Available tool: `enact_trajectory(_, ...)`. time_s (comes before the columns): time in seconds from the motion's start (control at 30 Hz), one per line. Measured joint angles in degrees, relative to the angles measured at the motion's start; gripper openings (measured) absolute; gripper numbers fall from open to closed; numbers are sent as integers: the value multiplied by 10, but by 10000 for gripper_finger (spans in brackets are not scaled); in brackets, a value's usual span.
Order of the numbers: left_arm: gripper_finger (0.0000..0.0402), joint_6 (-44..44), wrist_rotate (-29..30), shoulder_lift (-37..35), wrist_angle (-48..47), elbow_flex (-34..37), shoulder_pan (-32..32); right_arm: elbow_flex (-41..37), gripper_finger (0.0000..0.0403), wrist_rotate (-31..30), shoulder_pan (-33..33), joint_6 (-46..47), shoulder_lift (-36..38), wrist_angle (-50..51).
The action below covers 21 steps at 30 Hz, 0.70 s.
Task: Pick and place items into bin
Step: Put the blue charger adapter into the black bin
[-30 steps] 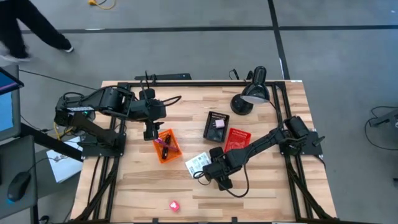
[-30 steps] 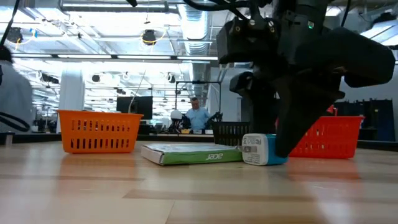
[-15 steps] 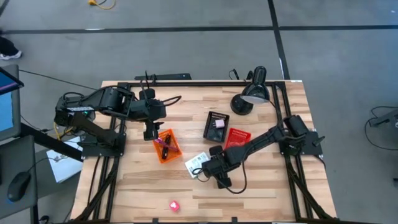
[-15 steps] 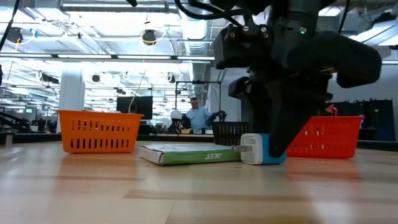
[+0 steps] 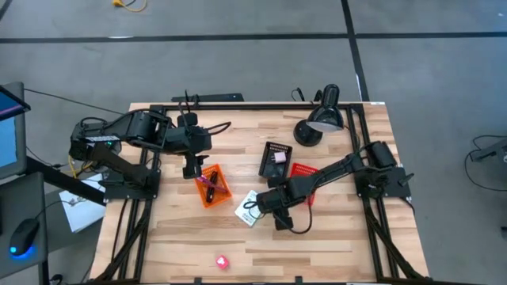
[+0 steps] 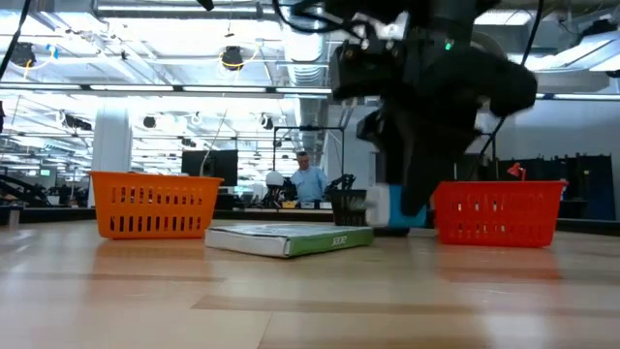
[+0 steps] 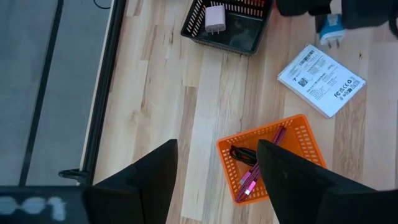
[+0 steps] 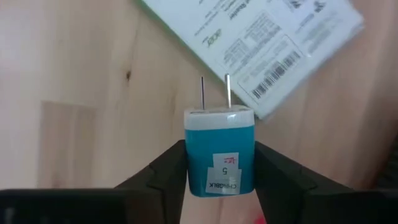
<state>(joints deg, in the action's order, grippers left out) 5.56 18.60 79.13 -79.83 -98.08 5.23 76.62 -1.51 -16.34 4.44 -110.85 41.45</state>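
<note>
The right gripper has its fingers clamped on a blue charger, lifted at the packet's three o'clock; a slack pinch could drop it short of any bin.

This is a large open laboratory or industrial workshop hall. Exposed silver ventilation ducts and rows of lamps hang under the high ceiling. A person sits far behind at desks with dark computer monitors. The light wooden slatted table stands on a grey concrete floor marked with black lines.
</note>
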Motion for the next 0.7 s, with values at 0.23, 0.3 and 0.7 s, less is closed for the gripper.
enact_trajectory(0.23,212,0,0,0,0,0,0,0,150,-33,28,-15,66,28)
enact_trajectory(0.3,212,0,0,0,0,0,0,0,157,-67,39,-19,81,39)
enact_trajectory(0.7,212,0,0,0,0,0,0,1,155,-103,155,-36,74,78)
